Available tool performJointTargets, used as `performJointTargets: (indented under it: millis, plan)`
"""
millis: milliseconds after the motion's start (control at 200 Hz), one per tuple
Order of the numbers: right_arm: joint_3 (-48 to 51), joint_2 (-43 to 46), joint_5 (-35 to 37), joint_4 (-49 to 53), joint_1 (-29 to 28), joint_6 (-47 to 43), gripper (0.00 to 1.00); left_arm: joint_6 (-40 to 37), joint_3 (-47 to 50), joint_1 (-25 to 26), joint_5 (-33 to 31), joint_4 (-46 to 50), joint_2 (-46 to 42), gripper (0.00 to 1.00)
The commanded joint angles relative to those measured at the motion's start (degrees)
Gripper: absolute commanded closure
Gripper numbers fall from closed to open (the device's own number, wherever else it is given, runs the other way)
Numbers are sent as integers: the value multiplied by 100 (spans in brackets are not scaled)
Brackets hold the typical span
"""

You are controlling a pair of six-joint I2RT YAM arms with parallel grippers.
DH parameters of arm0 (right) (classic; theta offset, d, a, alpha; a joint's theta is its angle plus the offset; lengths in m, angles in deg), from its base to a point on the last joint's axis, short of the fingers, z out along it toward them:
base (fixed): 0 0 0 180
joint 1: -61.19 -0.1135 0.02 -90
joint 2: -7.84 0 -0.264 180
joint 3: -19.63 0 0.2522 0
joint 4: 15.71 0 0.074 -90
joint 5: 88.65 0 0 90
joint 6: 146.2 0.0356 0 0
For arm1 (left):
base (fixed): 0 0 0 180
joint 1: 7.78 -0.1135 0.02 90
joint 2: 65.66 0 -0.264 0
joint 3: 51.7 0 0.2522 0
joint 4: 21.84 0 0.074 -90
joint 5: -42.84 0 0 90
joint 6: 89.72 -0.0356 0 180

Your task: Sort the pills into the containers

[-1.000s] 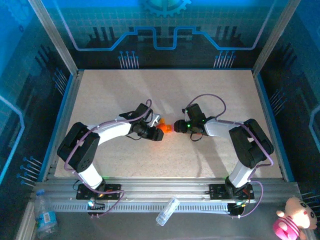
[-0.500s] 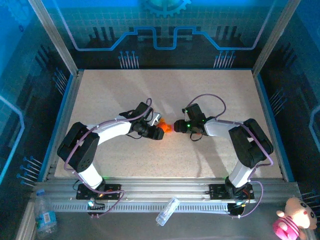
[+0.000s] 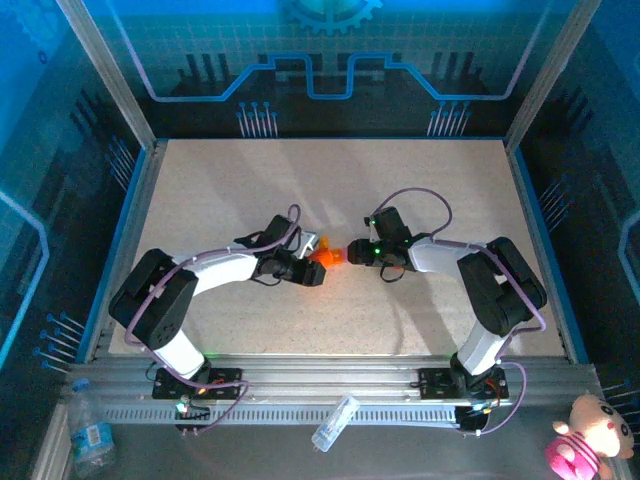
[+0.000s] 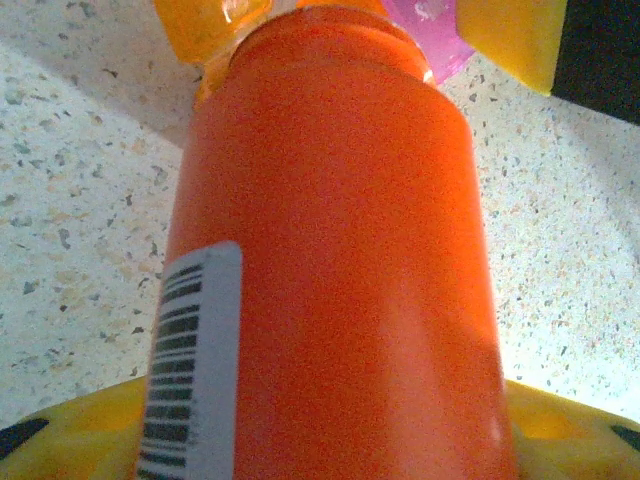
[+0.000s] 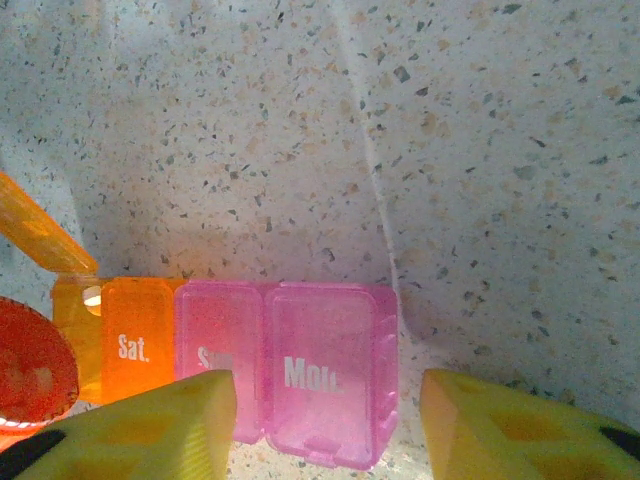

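Right wrist view: the containers (image 5: 300,370) lie flat on the speckled table (image 5: 480,150), an orange "Sat." cell joined to two pink ones, with an orange flap (image 5: 35,235) raised at the orange end. My right gripper (image 5: 322,400) hangs at the strip's near edge, jaws apart, gripping nothing. My left gripper (image 3: 303,268) is clamped on the orange bottle (image 4: 330,250), its mouth just beside the orange cell.

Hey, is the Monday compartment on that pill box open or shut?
Shut: the pink Mon. lid lies flat and closed, its label facing the right wrist camera.
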Motion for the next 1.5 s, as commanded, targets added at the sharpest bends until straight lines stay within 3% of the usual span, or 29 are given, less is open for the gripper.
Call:
performJointTargets:
  millis: [0, 470, 901, 1171, 1496]
  plan:
    - [-79, 77, -31, 91, 19, 29, 45, 26, 211, -31, 131, -590, -308, 100]
    - [-144, 610, -2, 358, 223, -49, 36, -22, 922, -35, 284, -1662, -1083, 100]
    - [-643, 1415, 269, 1650, 739, -592, 32, -97, 2041, -20, -235, -5418, -2106, 100]
    - [-607, 1181, 844, 2534, 1209, -1180, 25, -615, 1649, -20, -39, -6070, -2202, 100]
    - [-797, 447, 828, 2760, 1071, -1333, 20, -663, 1326, -12, 143, -6585, -2176, 100]
